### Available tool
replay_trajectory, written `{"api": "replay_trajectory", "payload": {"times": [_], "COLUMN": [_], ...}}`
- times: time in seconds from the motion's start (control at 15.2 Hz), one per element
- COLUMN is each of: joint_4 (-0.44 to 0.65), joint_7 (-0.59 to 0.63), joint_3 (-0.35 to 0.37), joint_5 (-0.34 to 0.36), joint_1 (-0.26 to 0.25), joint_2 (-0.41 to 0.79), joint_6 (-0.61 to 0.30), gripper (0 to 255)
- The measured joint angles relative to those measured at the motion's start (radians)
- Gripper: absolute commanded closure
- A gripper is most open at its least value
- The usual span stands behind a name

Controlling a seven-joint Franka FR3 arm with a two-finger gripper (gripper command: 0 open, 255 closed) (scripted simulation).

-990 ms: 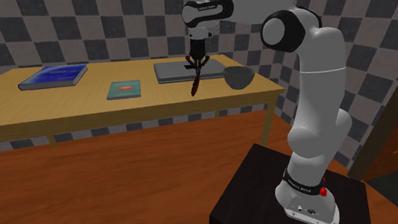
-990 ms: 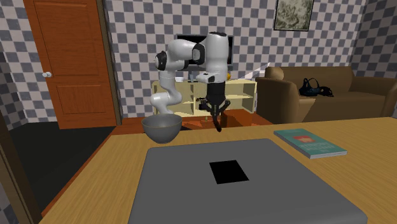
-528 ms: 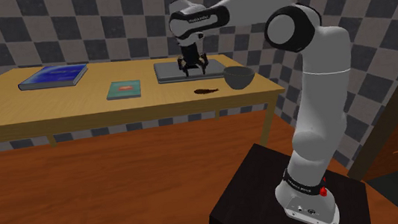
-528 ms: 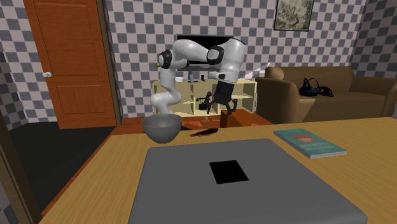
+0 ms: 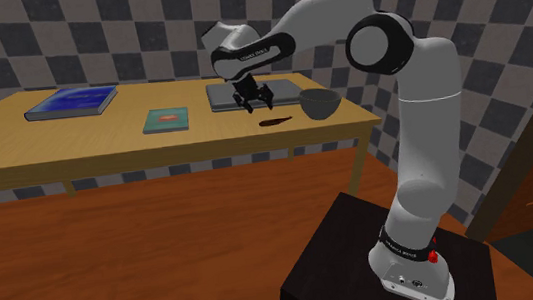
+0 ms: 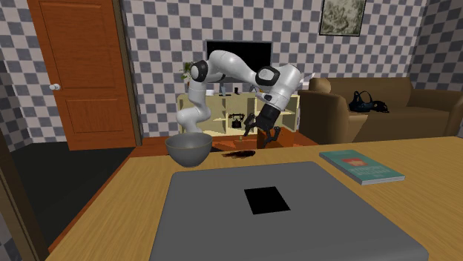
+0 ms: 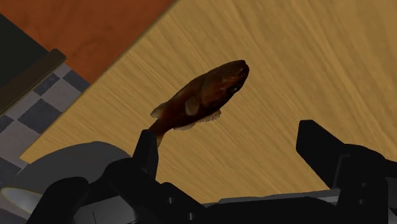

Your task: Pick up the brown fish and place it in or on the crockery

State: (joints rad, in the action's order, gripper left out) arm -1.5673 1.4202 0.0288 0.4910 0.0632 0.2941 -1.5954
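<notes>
The brown fish [image 5: 274, 122] lies flat on the wooden table [image 5: 104, 150], just to the shoulder view's left of the dark grey bowl [image 5: 318, 104] and outside it. In the second exterior view the fish [image 6: 239, 155] rests to the right of the bowl [image 6: 188, 149]. My gripper [image 5: 255, 99] hovers above the table, up and left of the fish, open and holding nothing. In the wrist view the fish [image 7: 200, 98] lies on the wood beyond the gripper [image 7: 235, 153], whose fingers [image 7: 324, 149] stand wide apart, and part of the bowl [image 7: 63, 165] shows near one finger.
A flat grey slab [image 5: 239, 93] lies behind the gripper, large in the second exterior view [image 6: 282, 207]. A teal book [image 5: 166, 119] and a blue book [image 5: 71, 102] lie further to the shoulder view's left. The table edge runs close to the fish and bowl.
The gripper opened and let go of the fish, which dropped onto the table beside the bowl. The hand then swung away to the shoulder view's left and tilted.
</notes>
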Motion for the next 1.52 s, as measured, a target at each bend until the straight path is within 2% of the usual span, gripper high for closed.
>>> {"api": "replay_trajectory", "payload": {"times": [0.53,0.59,1.19,1.25,1.32,1.39,1.52], "joint_4": [-0.037,-0.037,-0.037,-0.037,-0.037,-0.067,-0.183], "joint_7": [0.008,0.008,0.008,0.008,0.008,0.021,0.036], "joint_3": [-0.004,-0.004,-0.004,-0.004,-0.004,-0.010,-0.039], "joint_5": [0.004,0.004,0.004,0.004,0.004,-0.041,-0.241], "joint_1": [0.007,0.007,0.007,0.007,0.007,0.033,0.127], "joint_2": [-0.005,-0.005,-0.005,-0.005,-0.005,-0.036,-0.139], "joint_6": [-0.033,-0.033,-0.033,-0.033,-0.033,-0.066,-0.203], "gripper": [0,255,255,0,0,0,0]}}
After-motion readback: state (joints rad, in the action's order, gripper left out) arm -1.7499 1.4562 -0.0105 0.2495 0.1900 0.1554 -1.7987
